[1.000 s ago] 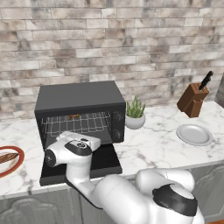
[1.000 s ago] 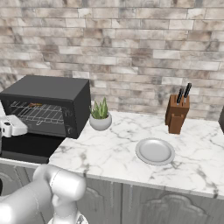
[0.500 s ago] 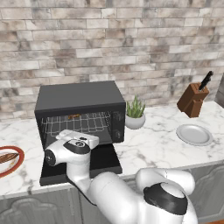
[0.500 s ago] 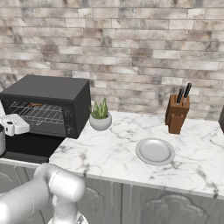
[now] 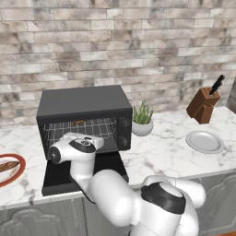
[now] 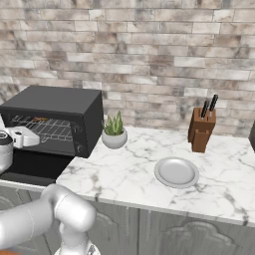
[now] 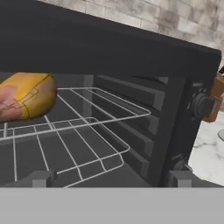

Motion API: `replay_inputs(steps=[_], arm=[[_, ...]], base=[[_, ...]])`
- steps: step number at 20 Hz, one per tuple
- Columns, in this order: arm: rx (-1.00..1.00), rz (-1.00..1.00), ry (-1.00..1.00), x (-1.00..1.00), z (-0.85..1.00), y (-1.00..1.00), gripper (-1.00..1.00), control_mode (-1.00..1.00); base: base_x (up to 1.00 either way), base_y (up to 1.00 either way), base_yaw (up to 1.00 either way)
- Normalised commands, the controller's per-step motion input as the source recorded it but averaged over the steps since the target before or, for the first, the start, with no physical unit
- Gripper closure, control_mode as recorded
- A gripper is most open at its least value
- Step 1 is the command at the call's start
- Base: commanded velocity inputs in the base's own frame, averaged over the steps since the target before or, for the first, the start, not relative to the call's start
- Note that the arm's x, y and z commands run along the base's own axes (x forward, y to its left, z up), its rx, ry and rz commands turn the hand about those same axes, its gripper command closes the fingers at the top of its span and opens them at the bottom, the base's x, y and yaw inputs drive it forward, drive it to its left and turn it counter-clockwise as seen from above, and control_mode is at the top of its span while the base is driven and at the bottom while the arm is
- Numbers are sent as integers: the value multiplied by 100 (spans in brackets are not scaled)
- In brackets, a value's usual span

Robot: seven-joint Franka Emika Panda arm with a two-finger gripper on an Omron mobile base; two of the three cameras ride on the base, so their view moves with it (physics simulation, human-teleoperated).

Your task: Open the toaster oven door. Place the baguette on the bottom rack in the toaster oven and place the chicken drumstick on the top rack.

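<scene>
Lying on its plate [image 5: 22, 165] at the table's far left: baguette [image 5: 6, 166], not yet loaded. Tool [image 7: 111, 177]: jaws wide, holding nothing, facing the open toaster oven [image 5: 83, 103]. Chicken drumstick [image 7: 26, 96]: on top rack [image 7: 109, 113]. Handling advice: back out level, clear of the wires, before fetching the loaf.

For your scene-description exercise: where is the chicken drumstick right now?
The chicken drumstick lies on the top rack inside the open toaster oven, at the left of the hand view, above the bottom rack.
</scene>
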Motion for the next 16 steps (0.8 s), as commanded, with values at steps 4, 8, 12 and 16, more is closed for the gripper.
replay_inputs(steps=[4,8,12,16], arm=[[0,5,1,27,-16,16,-100,-100],[0,10,1,17,-17,28,-100,-100],[0,9,0,18,-10,25,-100,-100],[0,4,0,18,-6,15,-100,-100]], base=[[0,0,0],[0,0,0],[0,0,0],[0,0,0]])
